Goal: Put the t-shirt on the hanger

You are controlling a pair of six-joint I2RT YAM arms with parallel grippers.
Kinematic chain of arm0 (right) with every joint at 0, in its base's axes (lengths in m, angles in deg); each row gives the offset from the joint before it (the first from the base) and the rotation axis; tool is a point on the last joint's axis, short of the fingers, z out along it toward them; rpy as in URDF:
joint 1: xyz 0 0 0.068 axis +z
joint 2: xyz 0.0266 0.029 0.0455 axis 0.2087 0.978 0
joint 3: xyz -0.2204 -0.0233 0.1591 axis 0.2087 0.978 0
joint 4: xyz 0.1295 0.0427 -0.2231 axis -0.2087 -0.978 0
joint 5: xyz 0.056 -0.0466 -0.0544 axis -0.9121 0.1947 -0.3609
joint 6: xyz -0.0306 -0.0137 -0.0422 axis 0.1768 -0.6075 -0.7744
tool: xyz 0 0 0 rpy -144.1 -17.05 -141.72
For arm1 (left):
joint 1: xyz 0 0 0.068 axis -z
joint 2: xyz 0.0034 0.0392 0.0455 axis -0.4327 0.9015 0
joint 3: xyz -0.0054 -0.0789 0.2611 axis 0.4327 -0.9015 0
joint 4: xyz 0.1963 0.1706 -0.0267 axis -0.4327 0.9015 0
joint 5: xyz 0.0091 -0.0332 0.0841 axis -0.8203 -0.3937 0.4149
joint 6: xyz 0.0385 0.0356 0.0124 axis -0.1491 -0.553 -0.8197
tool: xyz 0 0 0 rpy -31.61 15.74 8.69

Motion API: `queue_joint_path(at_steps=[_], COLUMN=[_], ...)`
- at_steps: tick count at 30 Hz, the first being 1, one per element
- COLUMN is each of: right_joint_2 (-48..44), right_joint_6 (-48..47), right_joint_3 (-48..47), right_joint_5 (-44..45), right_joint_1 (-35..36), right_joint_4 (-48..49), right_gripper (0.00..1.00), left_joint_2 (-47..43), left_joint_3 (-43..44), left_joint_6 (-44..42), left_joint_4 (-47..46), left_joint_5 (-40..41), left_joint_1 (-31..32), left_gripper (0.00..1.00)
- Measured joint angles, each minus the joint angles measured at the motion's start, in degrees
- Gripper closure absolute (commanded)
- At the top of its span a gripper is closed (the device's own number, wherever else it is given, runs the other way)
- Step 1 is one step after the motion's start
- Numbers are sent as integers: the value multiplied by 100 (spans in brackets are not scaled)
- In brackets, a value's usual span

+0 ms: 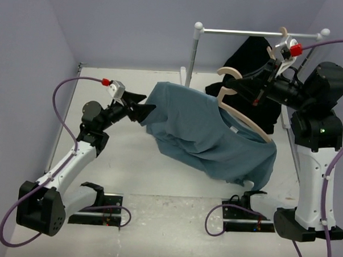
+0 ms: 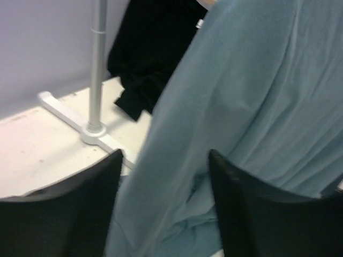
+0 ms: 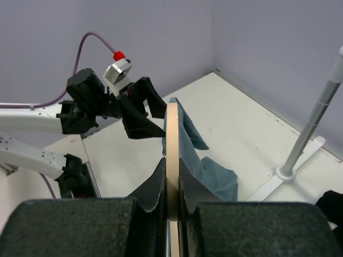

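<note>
The slate-blue t-shirt (image 1: 200, 130) hangs draped over one shoulder of the beige hanger (image 1: 240, 117), and its lower part lies on the table. My right gripper (image 1: 250, 86) is shut on the hanger near its hook and holds it tilted above the table. In the right wrist view the hanger (image 3: 172, 134) stands edge-on between my shut fingers (image 3: 172, 163), with the t-shirt (image 3: 214, 179) to its right. My left gripper (image 1: 150, 102) is open at the shirt's left edge. In the left wrist view a fold of the t-shirt (image 2: 241, 96) runs between its spread fingers (image 2: 166, 155).
A white clothes rack stands at the back, with its pole (image 1: 192, 52) and rail (image 1: 261, 33). A black garment (image 1: 251, 63) hangs there on a second beige hanger. The rack's foot (image 2: 59, 107) and the black garment (image 2: 144, 59) show in the left wrist view. Grey walls enclose the table.
</note>
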Motion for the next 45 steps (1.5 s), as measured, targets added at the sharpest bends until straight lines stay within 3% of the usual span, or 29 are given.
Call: queue_joint_path(at_steps=[1, 3, 4, 8, 9, 10, 11, 16, 22, 26, 33, 36, 41, 43, 44, 45], right_joint_2=[37, 114, 154, 319, 348, 369, 380, 388, 387, 386, 370, 358, 378, 458, 521, 578], right_joint_6=[-1, 1, 3, 10, 12, 12, 12, 10, 3, 0, 83, 54, 33, 21, 1, -32], right_joint_3=[-55, -123, -140, -192, -195, -195, -195, -195, -180, -97, 6, 170, 479, 509, 505, 495], right_joint_5=[0, -2, -4, -51, -62, -63, -63, -21, 363, 460, 401, 394, 274, 223, 212, 214], right_joint_1=[-11, -13, -13, -13, -13, -14, -17, -18, -48, -38, -37, -41, -29, 66, 137, 200], right_joint_4=[-30, -82, -105, -161, -176, -189, -203, -221, -213, -217, -92, -62, 41, 64, 72, 76], right_gripper=[100, 100, 100, 100, 100, 100, 100, 100, 100, 100, 100, 100, 100, 100, 100, 100], left_joint_2=[59, 134, 177, 474, 585, 691, 787, 1065, 562, 28, -100, -34, 430, 562, 601, 619], left_joint_3=[-60, -96, -97, -97, -95, -85, -78, 149, 389, 427, 524, 428, 293, 259, 265, 307], left_joint_6=[35, 89, 114, 226, 267, 302, 322, 417, 935, 1326, 1732, 2007, 2288, 2379, 2391, 2364], left_joint_4=[-18, -143, -235, -658, -751, -809, -844, -716, 337, 776, 1216, 1223, 663, 343, 228, 194], left_joint_5=[-88, -283, -376, -545, -551, -552, -555, -375, 1147, 1603, 1810, 1804, 1160, 754, 579, 417], left_joint_1=[-1, -3, -5, -6, -9, -13, -17, -79, -596, -1133, -1355, -1738, -2099, -2046, -2005, -1943], left_gripper=[51, 77, 82, 82, 86, 100, 100, 100, 100, 100, 100, 100, 100, 91, 77, 52])
